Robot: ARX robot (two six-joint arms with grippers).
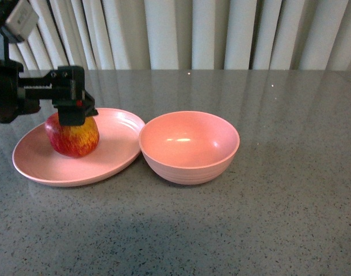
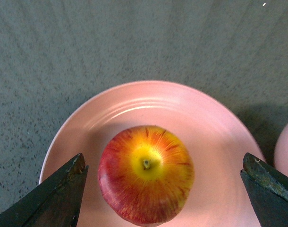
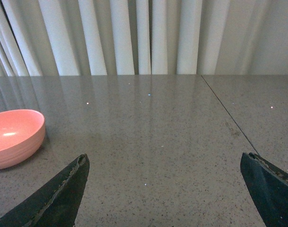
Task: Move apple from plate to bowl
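A red apple (image 1: 72, 137) with yellow streaks sits on the pink plate (image 1: 115, 152) at the left of the table. My left gripper (image 1: 72, 115) hangs open just above it. From the left wrist, the apple (image 2: 146, 174) shows stem up between the two dark fingers (image 2: 63, 198), neither touching it, with the plate (image 2: 205, 142) beneath. The deep pink bowl (image 1: 189, 146) stands empty, touching the plate's right edge. My right gripper (image 3: 165, 163) is open over bare table, with the bowl (image 3: 14, 137) off to one side; it is out of the front view.
The grey speckled table (image 1: 279, 218) runs wide in front of and to the right of the bowl. White curtains (image 1: 221, 34) hang along the far edge. A seam (image 3: 226, 116) crosses the tabletop in the right wrist view.
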